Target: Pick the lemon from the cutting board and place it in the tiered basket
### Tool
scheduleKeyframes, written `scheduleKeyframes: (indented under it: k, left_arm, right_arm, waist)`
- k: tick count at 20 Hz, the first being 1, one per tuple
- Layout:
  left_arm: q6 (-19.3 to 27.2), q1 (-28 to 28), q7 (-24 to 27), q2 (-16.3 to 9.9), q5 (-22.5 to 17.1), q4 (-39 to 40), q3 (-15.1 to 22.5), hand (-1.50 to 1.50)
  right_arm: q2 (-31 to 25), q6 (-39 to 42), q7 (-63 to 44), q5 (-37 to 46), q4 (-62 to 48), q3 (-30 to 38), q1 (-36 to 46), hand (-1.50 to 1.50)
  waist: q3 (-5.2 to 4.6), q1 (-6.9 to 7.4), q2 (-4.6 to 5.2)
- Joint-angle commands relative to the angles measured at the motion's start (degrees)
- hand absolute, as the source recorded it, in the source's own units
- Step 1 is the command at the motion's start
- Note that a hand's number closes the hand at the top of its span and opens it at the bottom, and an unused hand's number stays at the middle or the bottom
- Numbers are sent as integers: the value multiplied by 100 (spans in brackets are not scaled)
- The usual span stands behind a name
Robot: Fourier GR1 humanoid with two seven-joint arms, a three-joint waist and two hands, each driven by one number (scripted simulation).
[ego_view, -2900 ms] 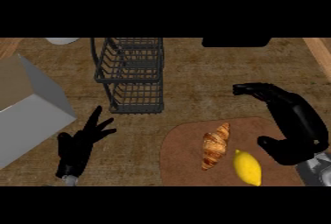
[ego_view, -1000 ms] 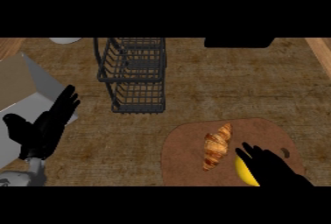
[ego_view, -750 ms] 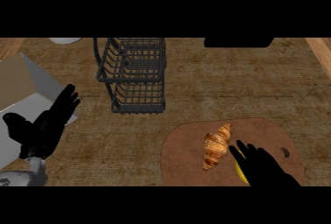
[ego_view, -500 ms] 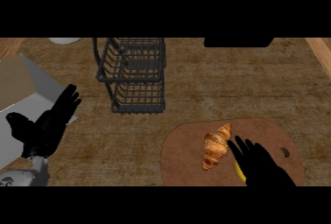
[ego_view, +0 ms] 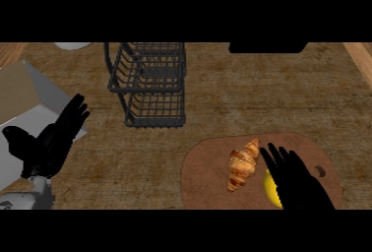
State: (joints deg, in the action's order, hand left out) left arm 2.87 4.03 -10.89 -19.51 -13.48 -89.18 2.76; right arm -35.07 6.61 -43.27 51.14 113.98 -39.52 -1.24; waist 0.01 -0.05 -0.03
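On the brown cutting board [ego_view: 210, 172] at the lower right lies a yellow lemon [ego_view: 270, 189], mostly covered by my right hand [ego_view: 298, 182]. That hand lies over the lemon with its fingers straight, pointing away from me; only the lemon's left edge shows. A croissant [ego_view: 242, 165] rests just left of the fingers. The dark wire tiered basket [ego_view: 149, 81] stands at the upper middle of the counter. My left hand [ego_view: 47, 142] is open at the left edge, fingers up, resting.
A grey box [ego_view: 22, 108] sits at the left behind the left hand. A white dish [ego_view: 73, 46] shows at the top left and a black object [ego_view: 267, 47] at the top right. A wooden strip [ego_view: 362, 59] runs along the right edge.
My right hand has come down from above the board and slid forward over the lemon, uncovering a little more of it. The left hand has risen at the left edge and now stays still.
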Motion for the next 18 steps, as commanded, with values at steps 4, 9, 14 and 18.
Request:
scheduleKeyframes:
  k: [4, 9, 14, 18]
  left_arm:
    - [-131, -168, 5, 231, 185, -50, -85, 0]
    - [-283, 107, 6, 138, 147, 111, -252, 0]
    - [11, 170, -54, 458, 480, 149, -111, 0]
    - [-273, 127, -319, 331, 316, -104, -288, 0]
  right_arm:
    - [106, 498, 371, 114, -169, 388, -202, -150]
    - [55, 533, 759, 201, -554, 53, -540, 150]
    - [510, 575, 889, 823, -1166, -97, -3, 150]
    - [184, 434, 1233, 1047, -822, 186, -301, 150]
  waist:
    - [-1, 1, 0]
    - [0, -21, 2]
    - [-1, 2, 7]
    - [0, -10, -1]
